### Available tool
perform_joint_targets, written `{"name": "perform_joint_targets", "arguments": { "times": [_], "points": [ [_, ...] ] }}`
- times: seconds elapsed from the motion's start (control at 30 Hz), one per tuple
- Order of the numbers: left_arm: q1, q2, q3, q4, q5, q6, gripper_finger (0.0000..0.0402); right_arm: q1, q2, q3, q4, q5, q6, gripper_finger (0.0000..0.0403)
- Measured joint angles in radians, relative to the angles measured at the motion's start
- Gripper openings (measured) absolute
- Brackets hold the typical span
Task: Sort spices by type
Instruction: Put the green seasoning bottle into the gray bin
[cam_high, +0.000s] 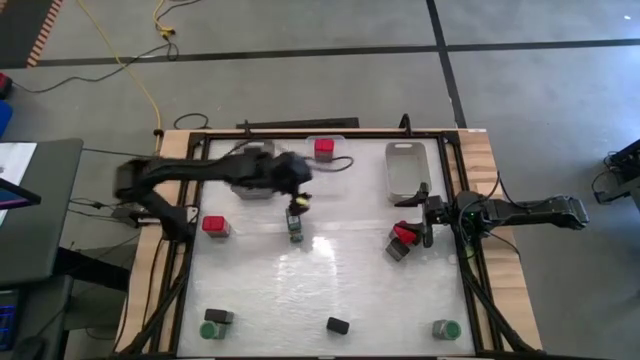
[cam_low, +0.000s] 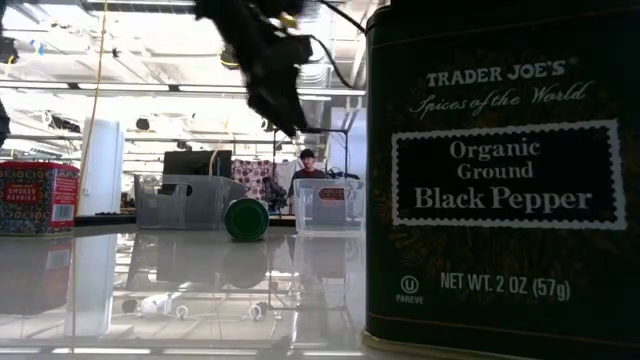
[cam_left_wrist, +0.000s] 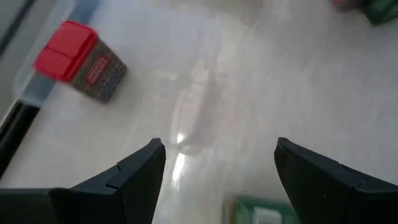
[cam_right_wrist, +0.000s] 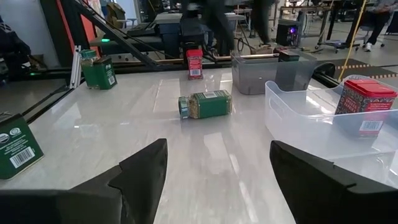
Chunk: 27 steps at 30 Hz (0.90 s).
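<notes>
Nearest to us in the low view stands a black rectangular tin of ground pepper (cam_low: 500, 175), upright at the front edge of the white desk (cam_high: 340, 275), still unsorted. Further back, near the desk's middle, a boxy green-lidded glass jar (cam_high: 296, 226) lies on its side, and our left hand (cam_high: 297, 190) passes above it, fingers spread wide and holding nothing; in the left wrist view the jar's green edge (cam_left_wrist: 264, 211) shows between the fingers. We judge the step in hand to be the reach for the red-lidded tin on the desk's left side: the next move calls for a swing over to it and a descent, fingers closing across the boxy body.

A red-lidded boxy tin (cam_high: 214, 226) sits apart, toward the desk's left side. Our right hand (cam_high: 424, 218) waits at the right edge, fingers spread and empty. Beyond, a translucent grey rectangular bin (cam_high: 406, 168) stands empty, while another bin at the far edge holds a red tin (cam_high: 323, 148).
</notes>
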Motion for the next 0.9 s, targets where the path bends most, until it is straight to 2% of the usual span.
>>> {"name": "perform_joint_targets", "arguments": {
  "times": [0.17,0.3,0.53,0.73,0.9],
  "points": [
    [-0.091,-0.227,-0.208,0.069,-0.033,-0.079,0.029,0.0,0.0,0.0,0.0,0.0,0.0,0.0312],
    [-0.158,-0.387,-0.318,0.075,-0.04,-0.11,0.029,0.0,0.0,0.0,0.0,0.0,0.0,0.0312],
    [-0.266,-0.633,-0.489,0.144,-0.173,-0.137,0.029,0.0,0.0,0.0,0.0,0.0,0.0,0.0312],
    [-0.29,-0.786,-0.608,0.14,-0.187,-0.135,0.029,0.0,0.0,0.0,0.001,0.0,0.0,0.0312],
    [-0.289,-0.85,-0.677,0.144,-0.192,-0.137,0.029,0.0,0.0,0.0,0.002,0.0,0.0,0.0312]
  ]
}}
